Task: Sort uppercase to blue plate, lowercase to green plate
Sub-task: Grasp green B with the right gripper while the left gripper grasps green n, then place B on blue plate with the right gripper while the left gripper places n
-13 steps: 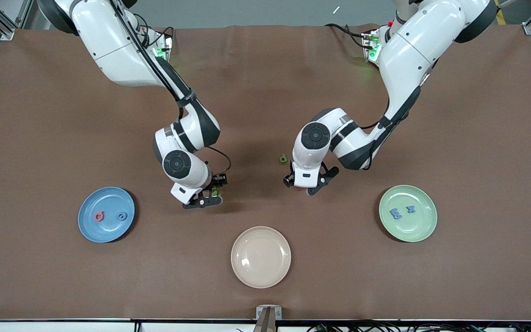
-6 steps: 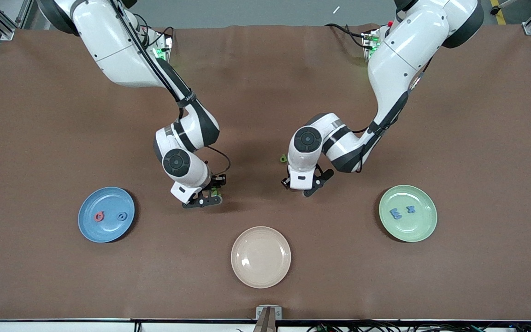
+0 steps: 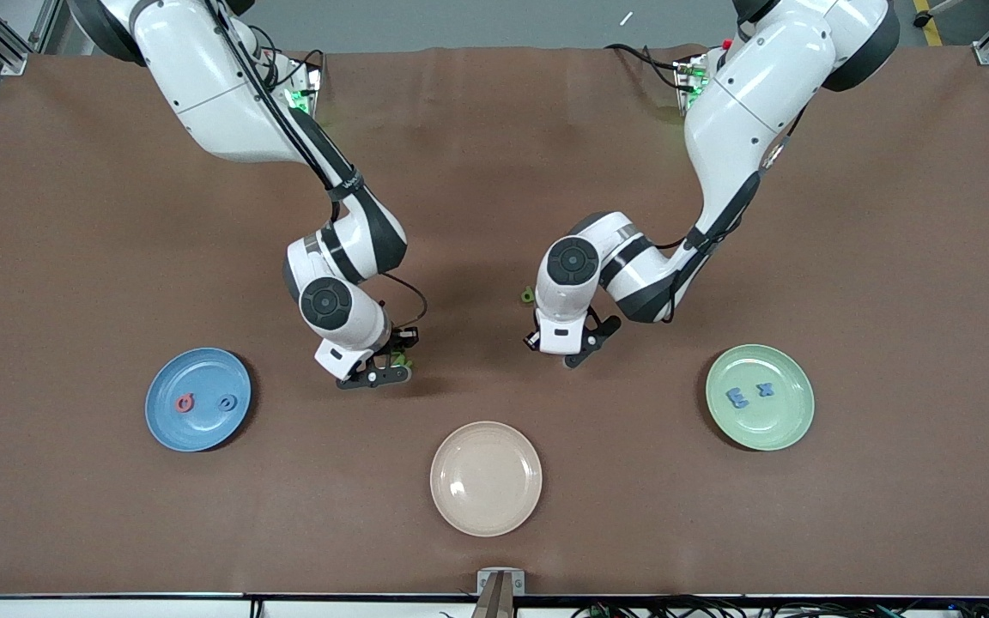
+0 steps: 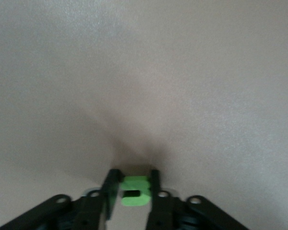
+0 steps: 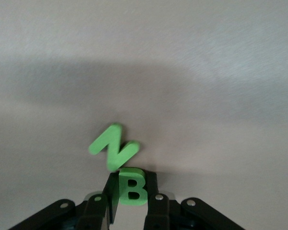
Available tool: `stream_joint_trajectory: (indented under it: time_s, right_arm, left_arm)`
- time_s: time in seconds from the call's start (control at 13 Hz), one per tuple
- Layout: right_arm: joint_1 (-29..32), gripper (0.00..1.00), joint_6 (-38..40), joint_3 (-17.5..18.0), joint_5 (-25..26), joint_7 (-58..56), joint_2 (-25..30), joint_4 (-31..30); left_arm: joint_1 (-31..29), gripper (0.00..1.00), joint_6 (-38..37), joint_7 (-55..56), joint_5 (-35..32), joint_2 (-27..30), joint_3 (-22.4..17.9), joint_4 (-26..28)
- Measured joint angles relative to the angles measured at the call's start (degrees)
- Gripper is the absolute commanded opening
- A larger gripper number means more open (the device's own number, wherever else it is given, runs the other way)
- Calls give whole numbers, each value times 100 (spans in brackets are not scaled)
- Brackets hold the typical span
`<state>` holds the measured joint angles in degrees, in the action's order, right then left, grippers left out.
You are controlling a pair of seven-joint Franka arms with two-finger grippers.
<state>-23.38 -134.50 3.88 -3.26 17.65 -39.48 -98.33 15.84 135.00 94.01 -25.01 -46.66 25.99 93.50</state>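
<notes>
My right gripper [image 3: 381,371] is shut on the green B [image 5: 132,190], low over the table between the blue plate [image 3: 203,369] and the cream plate. The green N [image 5: 113,146] lies on the table against the B's top. My left gripper [image 3: 559,348] is closing on a small green letter [image 4: 135,191] with a slot, seemingly the u, low over the table's middle. Another green letter [image 3: 528,296] lies beside the left wrist. The blue plate holds the pink-red Q [image 3: 185,402] and blue C [image 3: 227,402]. The green plate [image 3: 761,429] holds the blue E [image 3: 736,396] and x [image 3: 767,389].
A cream plate [image 3: 486,515] stands near the table's front edge, nearer to the front camera than both grippers. Brown table cloth surrounds the plates.
My left gripper has come down a little toward the table. My right gripper has edged slightly toward the blue plate.
</notes>
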Motion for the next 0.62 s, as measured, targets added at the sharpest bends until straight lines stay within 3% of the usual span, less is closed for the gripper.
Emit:
stream_joint_trajectory:
  time_s: [0.23, 0.62]
  right_arm:
    - [343, 2, 279, -307, 33, -271, 163, 186]
    - [1592, 3, 397, -559, 45, -2130, 279, 439]
  left_arm:
    - [-127, 1, 0, -87, -3, 37, -24, -78]
    - [-820, 1, -382, -1098, -4, 525, -44, -129]
